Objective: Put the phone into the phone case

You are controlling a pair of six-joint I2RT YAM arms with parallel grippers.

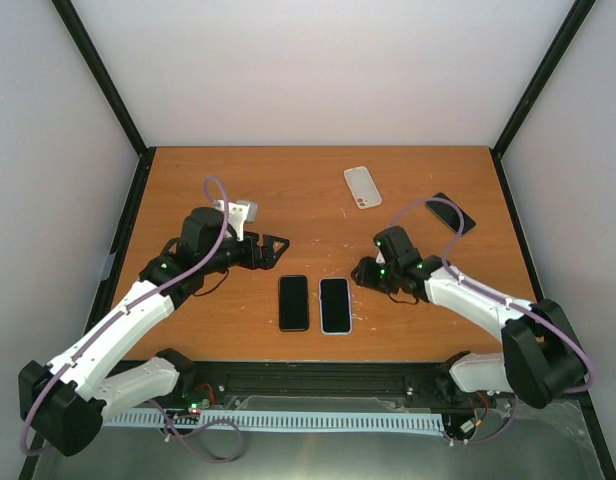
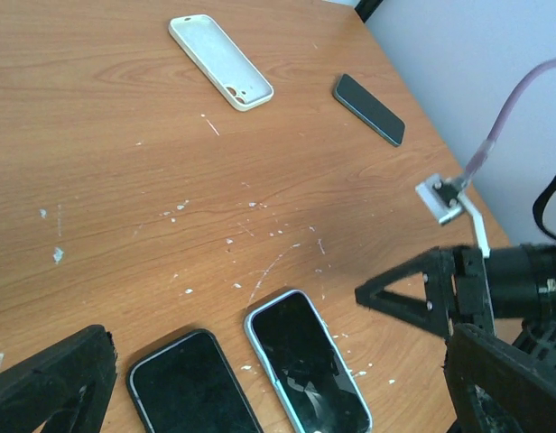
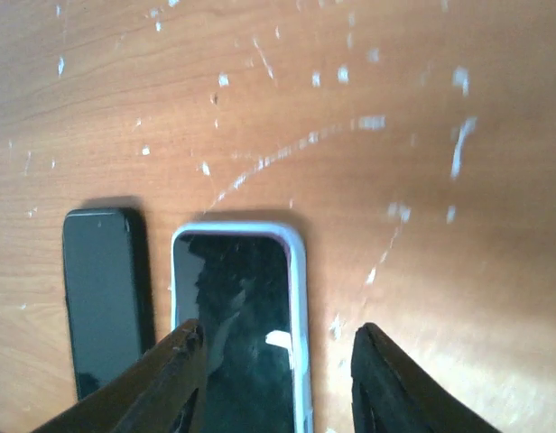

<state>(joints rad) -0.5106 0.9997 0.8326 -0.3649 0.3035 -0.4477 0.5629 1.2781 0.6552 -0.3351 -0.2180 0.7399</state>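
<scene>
Right gripper, jaws spread, hovers over the phone, which I see seated in its pale phone case beside a second black phone. Left gripper gapes wide, holding nothing; a white case lies empty farther back.

Table: wood-grain top, smooth, satin sheen, marked with white specks and thin pale scratches. Cased phone: black glass face, glossy, reflections visible; the surrounding case rim is pale and looks like smooth soft plastic with low sheen. Second phone: black face, glossy, dark edge. Empty case: white, plastic in appearance, matt, faintly mottled inside. Third phone: dark, glossy face. Fingers of the right gripper: black, matt, plastic in appearance, edges rough and grainy. Arm shells: white plastic, smooth, slight gloss. Walls: white, matt, smooth.
</scene>
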